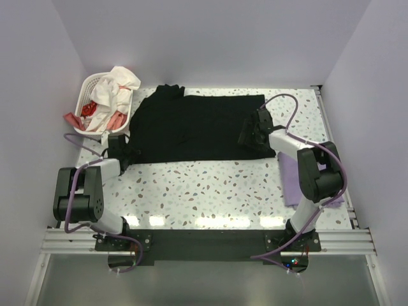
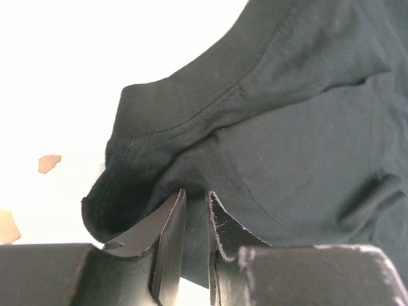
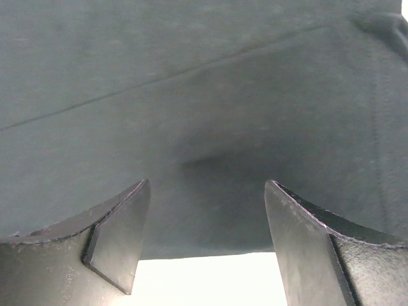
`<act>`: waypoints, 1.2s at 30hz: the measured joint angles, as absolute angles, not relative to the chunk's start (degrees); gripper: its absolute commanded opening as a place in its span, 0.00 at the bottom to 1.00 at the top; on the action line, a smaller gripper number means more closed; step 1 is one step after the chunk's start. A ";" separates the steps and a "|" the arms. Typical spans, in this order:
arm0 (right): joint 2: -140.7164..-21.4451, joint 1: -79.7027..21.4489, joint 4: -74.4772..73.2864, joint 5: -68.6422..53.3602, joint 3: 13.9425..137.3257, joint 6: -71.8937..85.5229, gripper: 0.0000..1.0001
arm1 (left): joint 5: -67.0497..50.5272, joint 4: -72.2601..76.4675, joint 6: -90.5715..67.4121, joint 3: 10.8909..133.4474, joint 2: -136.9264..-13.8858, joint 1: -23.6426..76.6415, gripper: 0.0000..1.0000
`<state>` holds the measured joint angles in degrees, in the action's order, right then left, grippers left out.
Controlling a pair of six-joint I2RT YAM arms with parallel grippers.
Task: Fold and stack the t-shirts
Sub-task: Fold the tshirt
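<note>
Black and spread flat, the large tee lies long axis left-to-right across the far half of the counter. Our left hand is closing on its near left corner; our right hand, fingers apart, hovers over its near right edge.

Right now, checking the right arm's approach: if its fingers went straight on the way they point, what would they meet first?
The black tee. Its cloth fills the view just ahead of the open fingers of the right gripper; how near is hard to tell.
</note>
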<state>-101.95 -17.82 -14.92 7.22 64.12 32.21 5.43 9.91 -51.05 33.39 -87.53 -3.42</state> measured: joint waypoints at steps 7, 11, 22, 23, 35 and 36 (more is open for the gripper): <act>-101.95 -17.72 -13.76 8.43 60.42 34.94 0.78 | 9.96 6.17 -51.51 33.01 -85.43 -3.51 0.21; -98.91 -17.69 -11.25 7.92 56.05 36.95 0.79 | 11.14 4.05 -51.51 30.68 -82.08 -4.54 0.21; -87.59 -17.58 -5.76 3.88 42.06 42.87 0.80 | 11.49 1.26 -52.64 22.70 -71.31 -5.50 0.18; -86.30 -17.56 -5.82 3.40 40.91 43.24 0.80 | 11.42 0.45 -52.99 22.06 -69.97 -5.61 0.18; -68.53 -17.61 -15.59 0.64 29.34 47.64 0.80 | 11.55 -14.59 -55.79 16.43 -52.23 -5.67 0.22; -67.24 -17.61 -16.62 0.51 28.82 47.88 0.80 | 11.53 -15.68 -55.99 15.92 -50.74 -5.67 0.22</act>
<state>-67.24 -17.61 -16.62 0.51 28.82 47.88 11.53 -15.68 -55.99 15.92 -50.74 -5.67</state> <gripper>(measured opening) 0.801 0.216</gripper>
